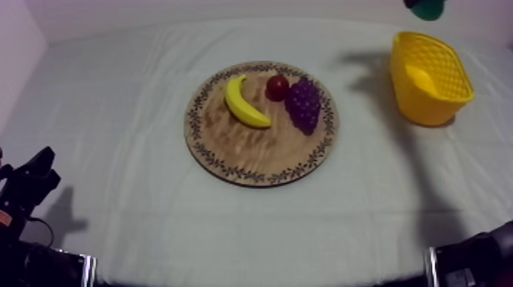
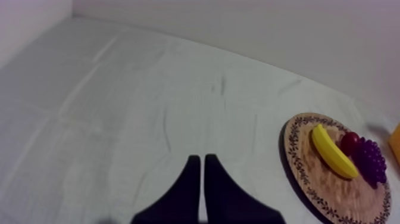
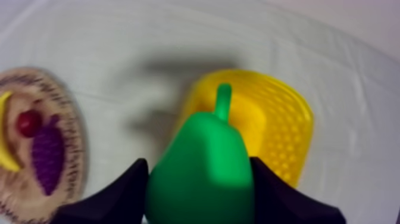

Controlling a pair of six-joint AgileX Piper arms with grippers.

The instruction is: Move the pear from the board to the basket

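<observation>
The right gripper [image 3: 198, 165] clamps the pear [image 3: 202, 149] above the basket [image 3: 286, 119] — two o'clock from the board [image 1: 244, 149]; left gripper [image 2: 200, 159] closed, empty.

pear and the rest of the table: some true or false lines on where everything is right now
1. The pear lies on the wooden board. False: the right gripper holds it between its fingers, up near the yellow basket.
2. The banana, the small red fruit and the grapes are on the wooden board. True.
3. The left gripper has its fingers open. False: they lie together, shut on nothing.
4. The yellow basket stands apart from the wooden board. True.
</observation>
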